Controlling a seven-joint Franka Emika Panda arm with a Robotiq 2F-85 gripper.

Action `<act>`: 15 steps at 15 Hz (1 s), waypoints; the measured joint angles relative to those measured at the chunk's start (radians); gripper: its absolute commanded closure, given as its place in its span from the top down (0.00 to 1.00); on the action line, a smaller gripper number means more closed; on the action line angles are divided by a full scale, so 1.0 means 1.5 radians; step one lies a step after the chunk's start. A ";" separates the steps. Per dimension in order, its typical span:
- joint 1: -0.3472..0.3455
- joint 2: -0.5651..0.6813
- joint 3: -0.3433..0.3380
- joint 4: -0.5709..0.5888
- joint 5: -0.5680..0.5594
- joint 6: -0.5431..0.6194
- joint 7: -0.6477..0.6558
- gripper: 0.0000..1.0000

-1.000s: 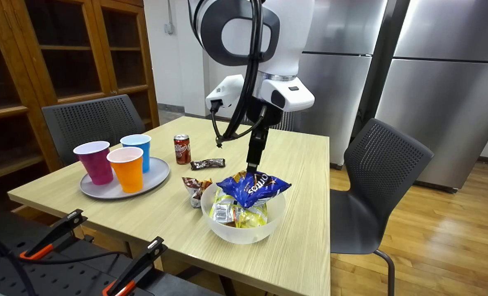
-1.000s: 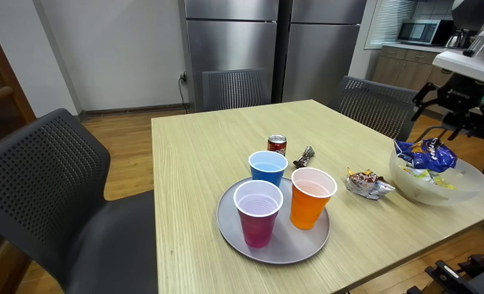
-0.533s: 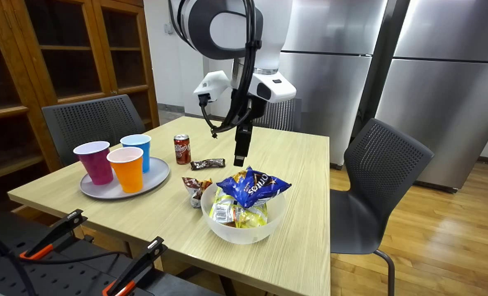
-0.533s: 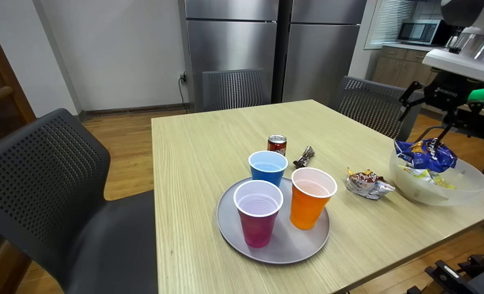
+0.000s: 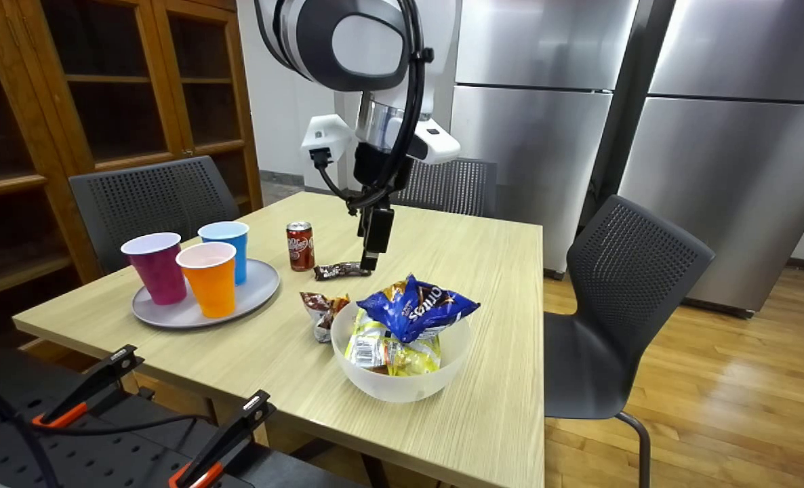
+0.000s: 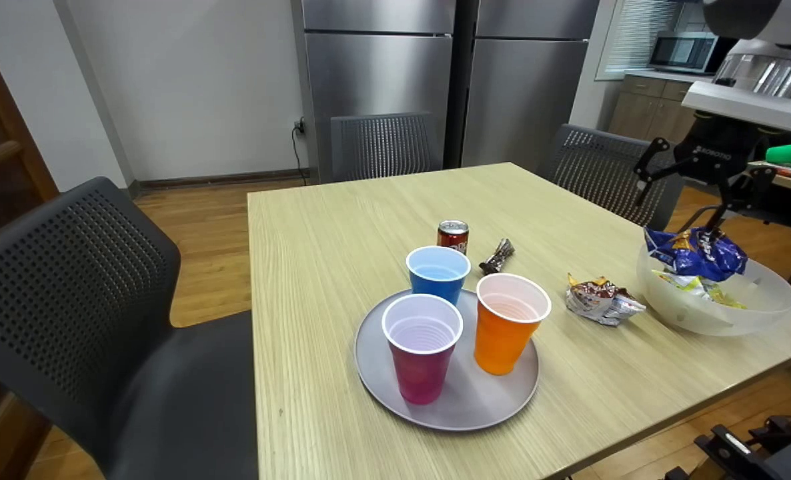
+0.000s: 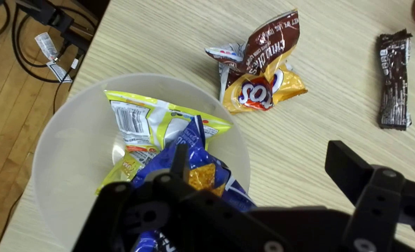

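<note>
1. Finding gripper spread wide, shifted away from one blue snack bag since a second ago.
2. Seeing blue snack bag unmoved in one bowl, below gripper, to one side.
3. Counting near gripper: one brown-gold bag, one dark bar; farther off: one can, three cups, one plate.

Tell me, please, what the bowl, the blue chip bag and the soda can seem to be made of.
Bowl: probably satin, frosted plastic, given its milky, translucent wall; glass isn't ruled out.
Blue chip bag: likely thin, glossy plastic film, perhaps metallized, creased and catching sharp highlights.
Soda can: apparently metal, likely aluminum, with a shiny silver top above printed red sides.
</note>
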 measured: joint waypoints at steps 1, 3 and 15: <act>0.000 -0.001 0.002 0.000 -0.003 -0.010 -0.007 1.00; 0.001 -0.002 0.004 0.000 -0.020 -0.034 -0.021 1.00; 0.001 0.002 0.004 0.000 -0.021 -0.034 -0.022 1.00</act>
